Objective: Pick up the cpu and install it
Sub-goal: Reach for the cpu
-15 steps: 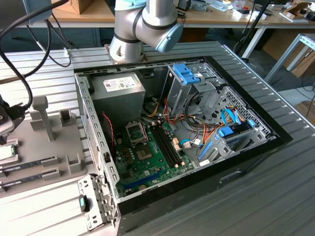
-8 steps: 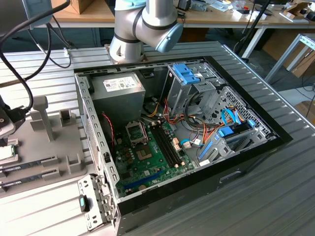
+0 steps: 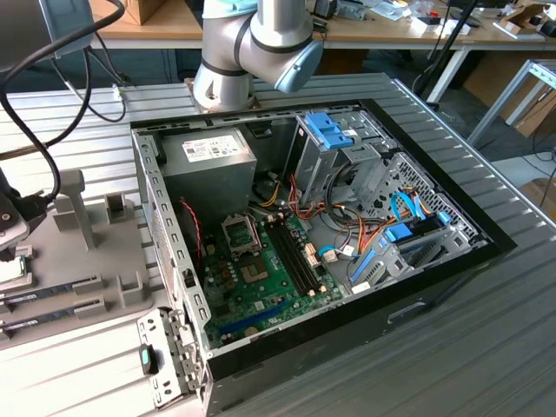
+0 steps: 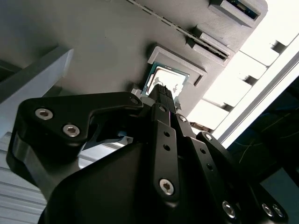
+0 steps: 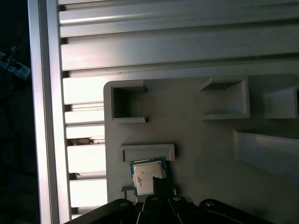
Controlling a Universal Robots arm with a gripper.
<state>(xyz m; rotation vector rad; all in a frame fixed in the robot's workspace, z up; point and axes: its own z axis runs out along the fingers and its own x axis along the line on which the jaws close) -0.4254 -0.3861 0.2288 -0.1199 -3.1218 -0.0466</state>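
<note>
The cpu (image 5: pixel 145 176) is a small square chip with a silvery top and a thin green rim. It lies flat in a shallow recess of the grey holder tray (image 5: pixel 201 140). In the second wrist view the cpu (image 4: pixel 169 80) shows just past the black gripper (image 4: pixel 162 93). The gripper (image 5: pixel 159 185) hangs right over the chip and its tip overlaps one edge. I cannot tell whether it touches the chip. In the exterior view the arm's tool end (image 3: pixel 16 217) sits at the left edge, above the tray (image 3: pixel 95 252).
An open computer case (image 3: pixel 417 287) lies at the exterior view's middle, with a green motherboard (image 3: pixel 261 278), a bare socket (image 3: pixel 241 233) and a grey power-supply box (image 3: pixel 208 156). Long memory sticks (image 3: pixel 52 291) rest in the tray's slots. The arm's base joint (image 3: pixel 252 43) stands behind the case.
</note>
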